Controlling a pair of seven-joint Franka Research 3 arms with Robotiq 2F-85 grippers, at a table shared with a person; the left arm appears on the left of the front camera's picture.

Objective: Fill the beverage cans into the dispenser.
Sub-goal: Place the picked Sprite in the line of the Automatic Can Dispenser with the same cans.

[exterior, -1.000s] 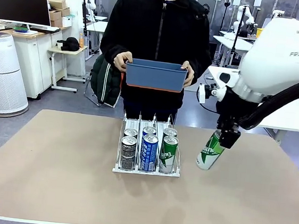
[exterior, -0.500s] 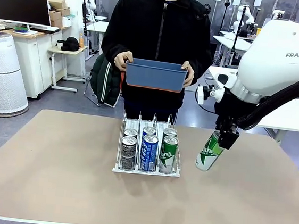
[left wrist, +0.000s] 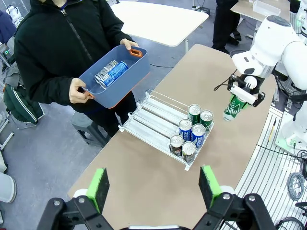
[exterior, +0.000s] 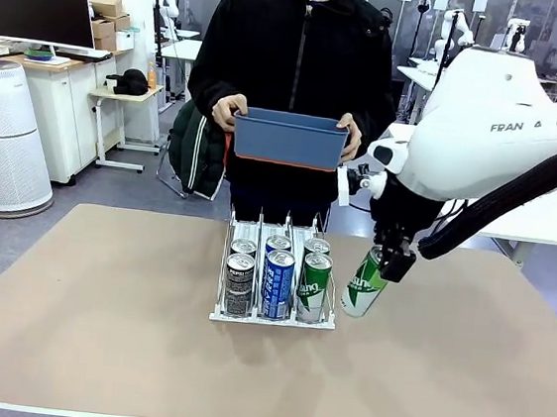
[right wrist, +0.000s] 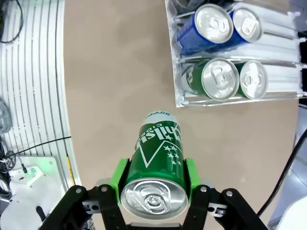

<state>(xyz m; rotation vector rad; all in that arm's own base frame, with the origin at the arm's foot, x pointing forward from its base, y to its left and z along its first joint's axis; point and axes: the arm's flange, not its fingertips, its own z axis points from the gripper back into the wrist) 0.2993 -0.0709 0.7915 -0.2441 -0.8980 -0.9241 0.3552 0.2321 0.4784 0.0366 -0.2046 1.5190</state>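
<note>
Shifted leftward, the right gripper clamps a tilted green can, six-can dispenser just to its left. Left wrist: left gripper spread wide, blue tub of cans far ahead. Right wrist: dispenser beyond the can.

The flat, tan, rectangular tabletop with a pale front edge spreads beneath the right gripper. On it stands the low white-and-clear plastic three-lane rack with thin wire dividers, just to that gripper's left and apart from it. In the right wrist view the rack lies ahead of the right gripper and off to the picture's right, with bare tan tabletop between. Far below and ahead of the left gripper, the rack sits mid-table, with bare tabletop around it.
</note>
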